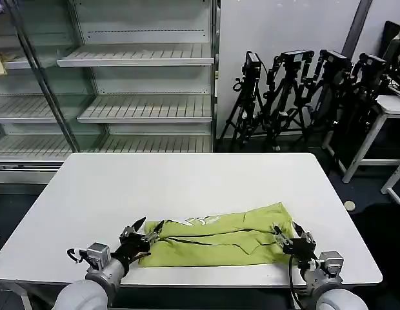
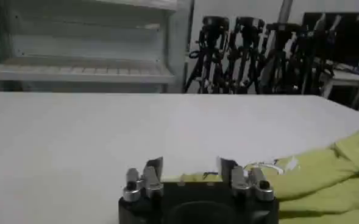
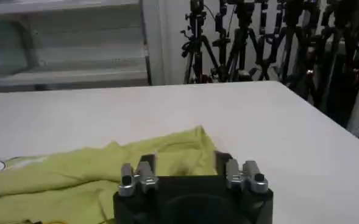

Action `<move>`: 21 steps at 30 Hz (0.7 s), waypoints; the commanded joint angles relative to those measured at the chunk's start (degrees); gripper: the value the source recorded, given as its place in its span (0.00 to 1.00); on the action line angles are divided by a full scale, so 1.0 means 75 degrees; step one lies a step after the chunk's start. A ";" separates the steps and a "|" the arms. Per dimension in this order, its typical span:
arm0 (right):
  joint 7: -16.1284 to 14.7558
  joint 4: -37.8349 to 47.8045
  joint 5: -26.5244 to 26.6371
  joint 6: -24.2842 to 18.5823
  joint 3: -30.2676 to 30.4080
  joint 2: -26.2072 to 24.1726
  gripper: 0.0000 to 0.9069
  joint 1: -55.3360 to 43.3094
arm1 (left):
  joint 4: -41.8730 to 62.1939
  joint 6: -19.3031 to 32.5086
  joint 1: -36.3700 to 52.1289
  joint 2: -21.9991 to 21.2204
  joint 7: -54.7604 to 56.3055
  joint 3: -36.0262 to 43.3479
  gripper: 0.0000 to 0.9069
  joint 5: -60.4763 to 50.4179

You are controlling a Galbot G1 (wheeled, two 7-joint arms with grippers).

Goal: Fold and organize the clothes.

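The clothes are one lime yellow-green T-shirt (image 1: 219,240), folded into a long band along the front of the white table (image 1: 187,181). A bit of white print (image 1: 200,221) shows at its back edge. My left gripper (image 1: 147,228) is at the band's left end, well above the table and open; in the left wrist view the shirt (image 2: 325,176) edge lies between the spread jaws of that gripper (image 2: 190,163). My right gripper (image 1: 285,234) is at the right end, also open, and in the right wrist view the shirt (image 3: 75,170) corner sits between the jaws of that gripper (image 3: 185,159).
Bare table stretches behind the shirt to the far edge. Beyond it stand glass-fronted metal shelves (image 1: 142,58) and several black camera tripods (image 1: 297,90). A white side table (image 1: 387,110) stands at the right.
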State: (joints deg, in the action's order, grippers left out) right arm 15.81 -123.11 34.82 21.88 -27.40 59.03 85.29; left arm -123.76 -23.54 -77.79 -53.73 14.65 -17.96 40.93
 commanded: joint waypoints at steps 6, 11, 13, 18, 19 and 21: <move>-0.0025 -0.0135 -0.0090 -0.0080 -0.0023 0.0090 1.00 0.0231 | 0.0216 0.0247 -0.0234 -0.1194 0.0517 0.0278 1.00 -0.0177; -0.0059 -0.0196 -0.0093 -0.0143 -0.0123 0.0070 1.00 0.0366 | 0.0360 0.0189 -0.0126 -0.1293 0.0565 0.0352 1.00 -0.0122; -0.0065 -0.0215 -0.0092 -0.0161 -0.0157 0.0066 1.00 0.0393 | 0.0370 0.0153 -0.0111 -0.1320 0.0569 0.0398 1.00 -0.0112; -0.0057 -0.0293 -0.0087 -0.0165 -0.0189 0.0064 1.00 0.0417 | 0.0569 0.0091 -0.0086 -0.1432 0.0632 0.0474 1.00 -0.0229; -0.0055 -0.0308 -0.0085 -0.0166 -0.0202 0.0060 1.00 0.0424 | 0.0630 0.0093 -0.0084 -0.1454 0.0647 0.0474 1.00 -0.0267; -0.0054 -0.0336 -0.0081 -0.0168 -0.0235 0.0049 1.00 0.0441 | 0.0729 0.0102 -0.0091 -0.1483 0.0685 0.0455 1.00 -0.0330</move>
State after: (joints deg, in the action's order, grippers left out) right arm 15.37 -125.47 34.25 20.71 -29.05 59.32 88.31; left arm -120.77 -23.03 -78.25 -62.80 18.91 -14.88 39.68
